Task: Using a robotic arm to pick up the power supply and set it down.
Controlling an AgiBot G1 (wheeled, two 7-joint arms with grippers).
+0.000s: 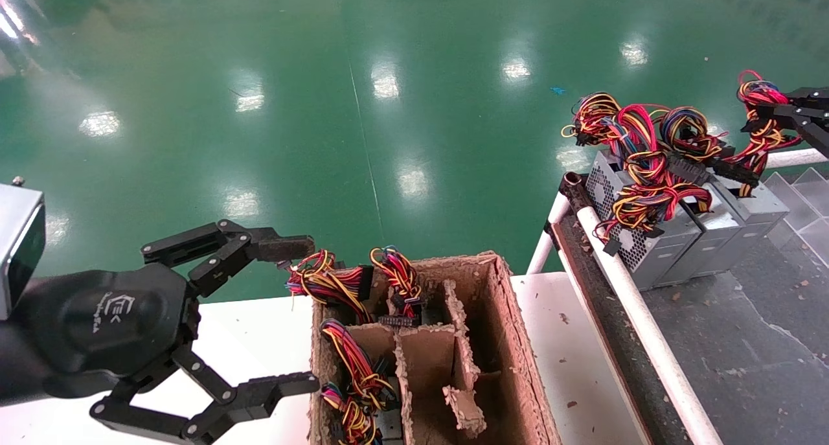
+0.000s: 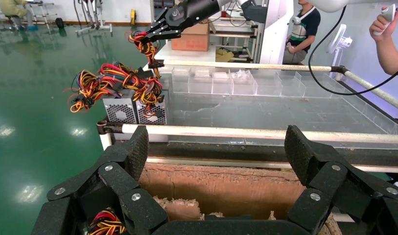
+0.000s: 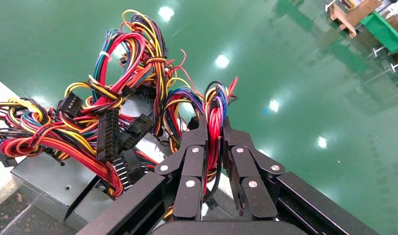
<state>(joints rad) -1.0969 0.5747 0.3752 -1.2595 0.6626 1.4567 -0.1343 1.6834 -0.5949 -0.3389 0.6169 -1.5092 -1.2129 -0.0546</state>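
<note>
The right gripper (image 3: pixel 215 128) is clamped on a loop of red, blue and black wires (image 3: pixel 214 115), pinched tight between its fingers (image 3: pixel 194 161). In the head view it sits up at the far right edge (image 1: pixel 774 116), gripping that wire bundle just above the far end of the row of power supplies.

The power supply (image 1: pixel 754 208) those wires seem to belong to is the last in a row of three silver-grey boxes standing side by side on the dark bench (image 1: pixel 745 341), right behind the white rail (image 1: pixel 638 315). I can't really tell whether it's lifted off the bench or resting on it. The nearest box in the row (image 1: pixel 631 238) shows its perforated grille, and tangled red, yellow and black wires with black plugs are piled on top of all three.

The left gripper (image 1: pixel 295 315) is spread wide, hovering over the white bench (image 1: pixel 246 341) just beside the brown pulp-cardboard carton (image 1: pixel 511 341). The carton's left compartments hold more wire bundles (image 1: pixel 353 367), while the ones on the right look bare.

Green glossy floor (image 1: pixel 324 108) lies beyond.
</note>
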